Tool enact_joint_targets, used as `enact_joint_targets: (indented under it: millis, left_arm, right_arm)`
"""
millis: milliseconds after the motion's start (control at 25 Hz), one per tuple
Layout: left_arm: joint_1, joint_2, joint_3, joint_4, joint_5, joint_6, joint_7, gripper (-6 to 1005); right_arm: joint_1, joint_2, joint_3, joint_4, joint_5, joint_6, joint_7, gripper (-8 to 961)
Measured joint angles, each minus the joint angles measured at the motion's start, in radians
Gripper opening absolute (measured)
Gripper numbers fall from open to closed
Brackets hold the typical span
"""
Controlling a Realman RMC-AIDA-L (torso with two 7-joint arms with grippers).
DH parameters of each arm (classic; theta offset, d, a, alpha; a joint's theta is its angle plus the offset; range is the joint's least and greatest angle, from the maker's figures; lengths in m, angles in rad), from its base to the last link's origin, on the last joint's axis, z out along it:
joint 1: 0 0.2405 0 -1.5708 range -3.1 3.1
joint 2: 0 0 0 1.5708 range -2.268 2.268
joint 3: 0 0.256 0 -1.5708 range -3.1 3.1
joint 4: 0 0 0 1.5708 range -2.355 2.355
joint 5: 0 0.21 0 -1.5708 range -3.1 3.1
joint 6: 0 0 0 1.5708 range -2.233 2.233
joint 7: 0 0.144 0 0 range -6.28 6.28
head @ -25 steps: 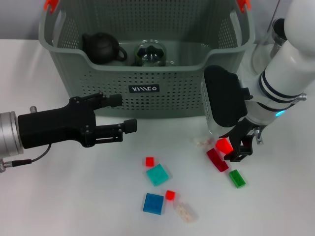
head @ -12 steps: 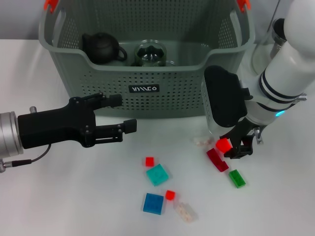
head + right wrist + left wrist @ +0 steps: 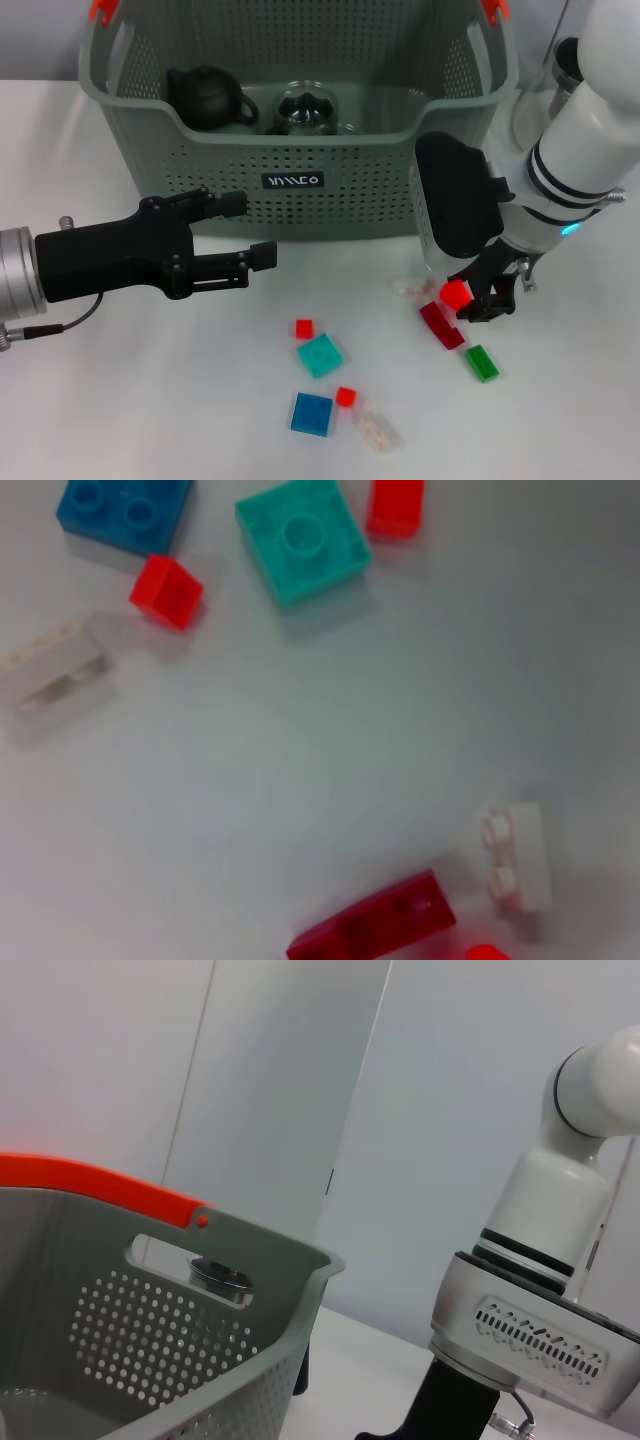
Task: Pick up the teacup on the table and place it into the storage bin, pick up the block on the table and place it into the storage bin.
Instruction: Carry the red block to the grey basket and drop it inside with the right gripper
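The grey-green storage bin (image 3: 300, 215) stands at the back of the white table; its orange-handled rim (image 3: 100, 1185) shows at the lower left of the left wrist view. A clear glass teacup (image 3: 305, 108) lies inside it. My right gripper (image 3: 468, 297) hangs just above the table, right of the bin's front corner, shut on a bright red block (image 3: 455, 293). An edge of that block (image 3: 487, 952) shows in the right wrist view. My left gripper (image 3: 250, 230) is open and empty in front of the bin's left half.
A black teapot (image 3: 205, 95) sits in the bin. Loose blocks lie on the table: dark red (image 3: 440, 325), green (image 3: 481, 362), teal (image 3: 320, 354), blue (image 3: 312, 413), two small red ones (image 3: 304, 327) (image 3: 345, 396) and two white ones (image 3: 376, 431) (image 3: 408, 288).
My right gripper has closed a little on the red block. The left arm has not moved.
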Motion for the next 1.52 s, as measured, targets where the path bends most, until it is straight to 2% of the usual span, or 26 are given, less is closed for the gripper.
enact_joint_targets:
  millis: [200,320,400,520,760,920,1040,1160,1280,1360,1520]
  left_arm:
    - [0.0,0.0,0.0,0.001,0.0,0.0,0.0,860]
    - [0.0,0.001,0.0,0.004,0.004,0.0,0.0,860]
    - [0.0,0.001,0.0,0.006,0.005,0.003,0.0,860]
    - [0.001,0.001,0.0,0.008,0.006,0.009,0.0,860]
    - [0.002,0.002,0.0,0.01,0.007,0.012,0.0,860]
    - [0.002,0.003,0.0,0.011,0.008,0.012,0.0,860]
    - [0.001,0.003,0.0,0.011,0.008,0.012,0.0,860]
    - [-0.001,0.003,0.0,0.011,0.008,0.012,0.0,860]
    - [-0.003,0.004,0.0,0.011,0.008,0.014,0.0,859]
    - [-0.004,0.005,0.0,0.011,0.008,0.019,0.0,859]
    - [-0.006,0.006,0.0,0.012,0.008,0.021,0.0,859]
  right_arm:
    - [-0.002,-0.003,0.018,-0.001,0.0,-0.025,0.009,447]
    - [-0.008,-0.004,0.063,-0.009,-0.001,-0.05,0.013,447]
    - [-0.026,-0.005,0.106,-0.045,-0.003,-0.082,0.014,447]
    - [-0.077,-0.007,0.182,-0.173,-0.003,-0.145,0.015,446]
    - [-0.126,-0.008,0.422,-0.413,0.056,-0.379,0.016,446]
    - [-0.116,-0.019,0.621,-0.511,0.213,-0.555,0.017,447]
    - [-0.107,-0.029,0.742,-0.535,0.358,-0.603,0.03,447]
    - [-0.114,-0.032,0.766,-0.515,0.458,-0.516,0.038,446]
    - [-0.117,-0.016,0.748,-0.475,0.492,-0.364,0.04,446]
    - [-0.107,-0.007,0.712,-0.427,0.496,-0.241,0.046,447]
    - [-0.067,-0.01,0.589,-0.322,0.493,-0.008,0.078,461]
